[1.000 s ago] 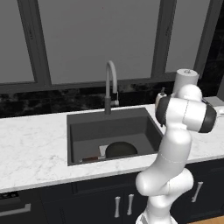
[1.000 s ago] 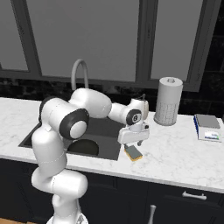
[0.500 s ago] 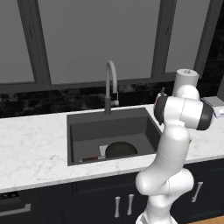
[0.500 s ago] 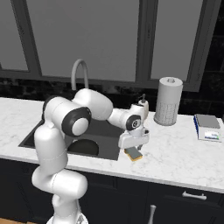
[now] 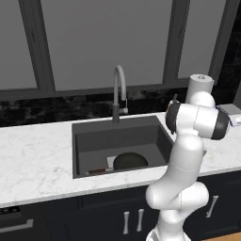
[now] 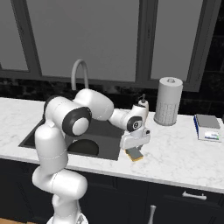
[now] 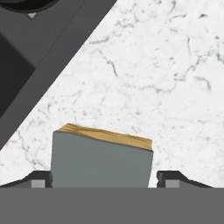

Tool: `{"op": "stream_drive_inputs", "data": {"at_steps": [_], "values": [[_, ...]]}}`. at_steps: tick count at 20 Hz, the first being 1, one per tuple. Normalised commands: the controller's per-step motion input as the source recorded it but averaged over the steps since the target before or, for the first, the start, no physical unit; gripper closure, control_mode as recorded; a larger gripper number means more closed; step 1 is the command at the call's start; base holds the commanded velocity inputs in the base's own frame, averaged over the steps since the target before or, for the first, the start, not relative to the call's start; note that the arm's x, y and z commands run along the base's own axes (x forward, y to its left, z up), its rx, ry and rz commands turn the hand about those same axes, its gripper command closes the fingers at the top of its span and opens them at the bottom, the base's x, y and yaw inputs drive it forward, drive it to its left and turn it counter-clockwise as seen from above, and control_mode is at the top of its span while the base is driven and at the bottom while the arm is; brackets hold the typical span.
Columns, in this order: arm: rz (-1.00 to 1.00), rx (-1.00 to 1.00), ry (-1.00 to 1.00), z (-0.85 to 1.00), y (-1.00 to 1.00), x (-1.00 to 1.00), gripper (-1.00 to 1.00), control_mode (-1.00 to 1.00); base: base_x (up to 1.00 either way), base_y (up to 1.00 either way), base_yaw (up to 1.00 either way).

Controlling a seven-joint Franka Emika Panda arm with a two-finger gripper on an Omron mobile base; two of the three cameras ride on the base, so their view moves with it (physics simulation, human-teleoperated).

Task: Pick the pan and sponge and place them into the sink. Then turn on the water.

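Note:
The yellow sponge (image 6: 135,154) with its dark scouring layer lies at the counter's front, just right of the sink (image 6: 38,130). My gripper (image 6: 135,149) points down onto it. In the hand view the sponge (image 7: 103,159) sits between the two fingertips (image 7: 41,178), which do not press against its sides, so the gripper is still open around it. The small black pan (image 5: 131,161) rests in the basin (image 5: 117,136), its reddish-brown handle (image 5: 97,171) pointing left. No water runs from the arched faucet (image 5: 120,89).
A paper towel roll (image 6: 168,100) and a soap dispenser (image 6: 142,101) stand behind the gripper. A blue-and-white flat object (image 6: 208,127) lies far right. The sink's dark rim (image 7: 52,65) runs diagonally just left of the sponge.
The hand has dropped a little lower onto the sponge. Pan and faucet are unchanged.

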Motion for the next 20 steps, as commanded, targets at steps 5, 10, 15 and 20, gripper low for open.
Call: {"op": "stream_drive_inputs", "data": {"at_steps": [5, 10, 15, 20], "values": [[0.04, 0.00, -0.15, -0.55, 0.06, -0.62, -1.00, -1.00, 0.00, 0.00, 0.00], [0.00, 0.00, -0.06, -0.70, 0.25, -0.38, -1.00, -1.00, 0.00, 0.00, 0.00], [0.00, -0.08, 0.01, -0.97, 0.54, -0.18, 1.00, -1.00, 0.00, 0.00, 0.00], [0.01, -0.13, 0.01, -1.00, 0.52, -0.40, 1.00, -1.00, 0.00, 0.00, 0.00]]}}
